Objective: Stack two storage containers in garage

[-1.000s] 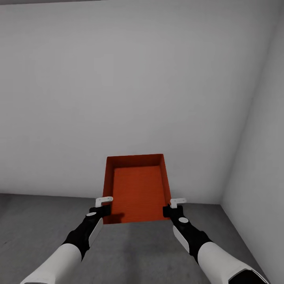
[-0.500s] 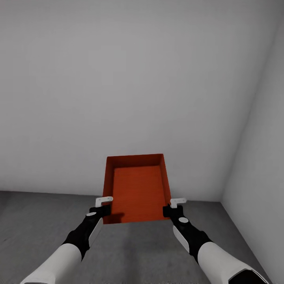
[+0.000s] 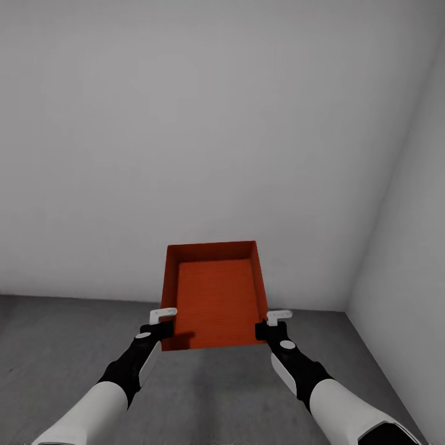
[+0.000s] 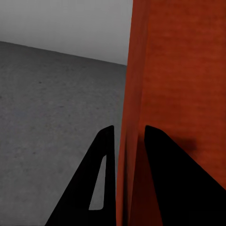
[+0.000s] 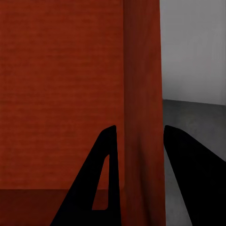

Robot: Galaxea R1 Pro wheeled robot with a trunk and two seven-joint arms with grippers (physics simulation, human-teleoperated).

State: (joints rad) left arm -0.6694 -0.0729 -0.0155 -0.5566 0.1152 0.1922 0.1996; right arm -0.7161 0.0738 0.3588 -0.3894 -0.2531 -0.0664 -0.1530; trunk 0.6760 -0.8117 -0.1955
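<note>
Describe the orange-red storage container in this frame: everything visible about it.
The storage container is an open-topped, orange-red rectangular bin with plain smooth walls and a faintly ribbed flat bottom, empty inside. It is held in the air above the grey concrete floor, in front of a white wall, its far end tipped upward. The left gripper clamps its left side wall and the right gripper its right side wall, near the corners closest to the robot; each wrist view shows one finger inside and one outside the wall.

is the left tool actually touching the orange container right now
Touching. In the left wrist view the container's side wall runs between the two fingers of the left tool, no gap visible.
</note>
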